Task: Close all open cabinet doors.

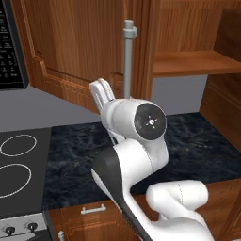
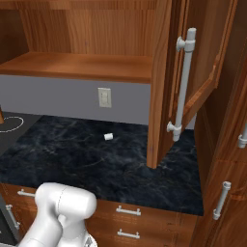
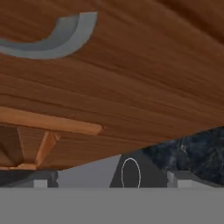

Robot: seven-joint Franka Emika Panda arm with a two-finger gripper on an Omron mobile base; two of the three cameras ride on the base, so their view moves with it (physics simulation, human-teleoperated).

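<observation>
Doors [image 2: 161,82] above the counter [image 2: 96,159] hang open, none shut that I see; my gripper [image 3: 107,181] rides wide in front of one door, holding nothing.

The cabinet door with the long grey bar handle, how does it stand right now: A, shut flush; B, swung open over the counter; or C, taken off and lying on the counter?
B: the cabinet door stands swung out over the dark counter, leaving the shelf exposed.
</observation>
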